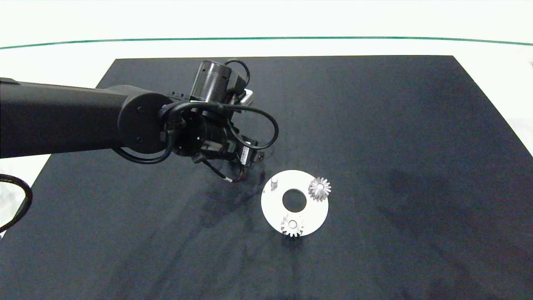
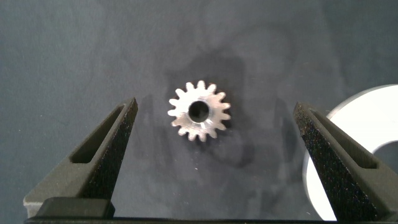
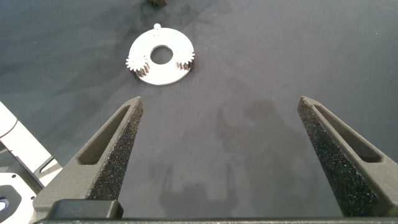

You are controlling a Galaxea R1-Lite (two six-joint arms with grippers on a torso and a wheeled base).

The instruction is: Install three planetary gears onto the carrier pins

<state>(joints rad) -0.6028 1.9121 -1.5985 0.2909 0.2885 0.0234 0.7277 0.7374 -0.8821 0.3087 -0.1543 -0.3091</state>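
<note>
A black mat covers most of a white tabletop (image 1: 62,54), with a thin green line running across near the far edge. Toward the near middle of the mat lies a flat white disc (image 1: 275,208) with a large centre hole. Two planetary gears are already seated on it: one (image 1: 319,188) at the disc's right rim and one (image 1: 292,225) at its near rim. One of the carrier pins (image 1: 274,182) stands bare at the disc's far left rim, waiting for its gear.

The third gear (image 2: 199,111) lies flat on the mat just beside the disc's left rim, its dark centre hole facing up. The left end effector (image 2: 214,158) hangs directly above it, fingers spread wide with the gear centred between them and touching neither. This looks like the line-up for a pickup, placed so the fingers can close on the teeth from both sides.

The right end effector (image 3: 221,158) is parked well apart, toward the near right of the mat, fingers spread wide and holding nothing, with the disc in its sight farther off.
</note>
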